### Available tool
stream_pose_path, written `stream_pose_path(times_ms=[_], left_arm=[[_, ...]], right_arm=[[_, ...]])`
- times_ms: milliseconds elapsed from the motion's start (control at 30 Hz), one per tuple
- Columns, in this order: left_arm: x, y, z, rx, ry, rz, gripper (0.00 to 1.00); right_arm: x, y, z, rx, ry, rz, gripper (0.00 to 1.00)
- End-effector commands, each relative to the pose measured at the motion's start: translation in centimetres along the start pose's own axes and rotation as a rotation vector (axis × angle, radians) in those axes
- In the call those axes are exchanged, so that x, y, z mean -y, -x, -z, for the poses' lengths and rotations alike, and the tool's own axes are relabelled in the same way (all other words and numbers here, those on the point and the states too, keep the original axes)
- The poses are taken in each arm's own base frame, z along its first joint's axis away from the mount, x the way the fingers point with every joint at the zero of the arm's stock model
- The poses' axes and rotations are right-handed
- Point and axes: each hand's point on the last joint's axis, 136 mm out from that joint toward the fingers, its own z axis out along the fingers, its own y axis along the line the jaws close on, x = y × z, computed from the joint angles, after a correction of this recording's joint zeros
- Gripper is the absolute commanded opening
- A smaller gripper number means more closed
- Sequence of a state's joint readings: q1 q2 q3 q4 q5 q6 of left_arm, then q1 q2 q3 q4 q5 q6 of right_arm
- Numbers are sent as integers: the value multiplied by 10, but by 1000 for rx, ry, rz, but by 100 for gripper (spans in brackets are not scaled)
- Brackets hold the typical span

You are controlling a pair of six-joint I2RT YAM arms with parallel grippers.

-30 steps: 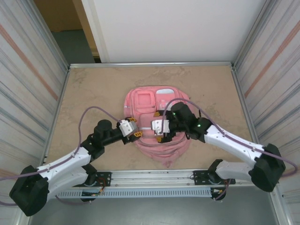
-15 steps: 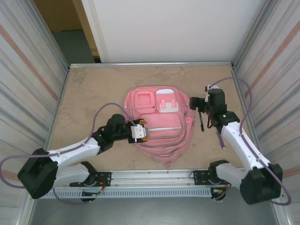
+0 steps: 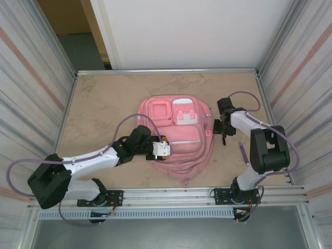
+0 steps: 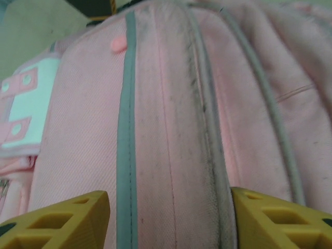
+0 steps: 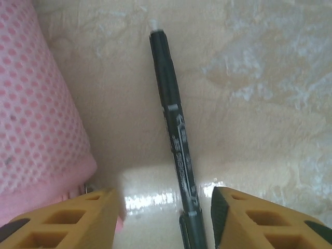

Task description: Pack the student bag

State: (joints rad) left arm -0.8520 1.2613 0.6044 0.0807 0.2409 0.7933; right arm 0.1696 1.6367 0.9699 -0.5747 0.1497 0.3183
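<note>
Seen from above, a pink student bag [image 3: 176, 155] lies flat at the centre of a beige, marbled tabletop [image 3: 104, 104]. Its front pockets face up, and a white-trimmed patch sits toward 12 o'clock.

The left arm reaches in from 7 o'clock. The left hand [image 3: 162, 149] rests on the bag at about 8 o'clock from the bag's middle. In the left wrist view its two yellow fingertips [image 4: 57, 220] stand well apart at the bottom corners. A padded ridge of pink fabric with grey piping runs up between them. The fingertips are not pinching that fabric yet, only sitting on either side of it.

The right arm folds back on itself along the 3 o'clock side. The right hand [image 3: 224, 129] points down at the tabletop just beside the bag's 3 o'clock edge. In the right wrist view its yellow fingertips [image 5: 259, 220] are partly open and straddle a black pen [image 5: 174, 135]. The pen lies on the tabletop, its tip toward 12 o'clock. It is nearer the fingertip at 3 o'clock, and bare tabletop shows on both sides of it, so nothing is held. The bag's pink mesh side pocket [image 5: 41, 104] shows at 9 o'clock in that view.

A purple pen [image 3: 243, 154] lies on the tabletop at 4 o'clock from the bag, close to the right arm.
</note>
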Motion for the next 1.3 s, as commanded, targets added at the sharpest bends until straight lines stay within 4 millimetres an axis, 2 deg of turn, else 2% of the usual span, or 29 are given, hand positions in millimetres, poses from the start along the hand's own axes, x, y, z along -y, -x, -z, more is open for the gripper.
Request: stream_pose_path(times_ms=[0,67,200,267,333,400,500,567,633,767,833,967,1033,1100,1167,1267], left_arm=[[-36,9,6,6,168,28,57],[-36,9,5,9,171,22,57],[-17,5,-3,8,76,-13,61],[-24,-2,-5,-31,108,7,59],[-32,-5,-4,-71,144,25,50],[-40,-4,0,-73,186,41,36],[-51,7,10,-42,234,53,16],[-55,16,18,-16,240,83,7],[-58,25,25,18,245,99,5],[-66,32,34,-11,241,123,0],[-74,33,38,-41,263,146,0],[-89,35,44,-45,301,162,0],[-99,38,51,-29,304,241,0],[-107,42,58,14,282,350,0],[-107,48,62,84,242,406,0],[-108,51,68,165,170,519,0]], right_arm=[[19,3,-7,-38,-136,42,45],[17,0,-15,-72,-129,49,42],[9,-6,-27,-124,-47,21,35],[7,-10,-30,-142,1,-8,29],[7,-13,-34,-161,27,-24,22],[7,-12,-34,-163,26,-23,15],[2,-8,-23,-112,57,-36,8],[-2,-3,-12,-63,86,-41,5],[-4,3,3,-5,89,-39,0],[-11,11,46,169,104,-6,0],[-28,16,73,278,183,62,0],[-76,16,153,547,373,319,0],[-107,1,193,685,506,523,2],[-133,-26,236,848,653,762,0],[-149,-51,256,969,741,959,0],[-170,-95,267,1054,850,1243,0]])
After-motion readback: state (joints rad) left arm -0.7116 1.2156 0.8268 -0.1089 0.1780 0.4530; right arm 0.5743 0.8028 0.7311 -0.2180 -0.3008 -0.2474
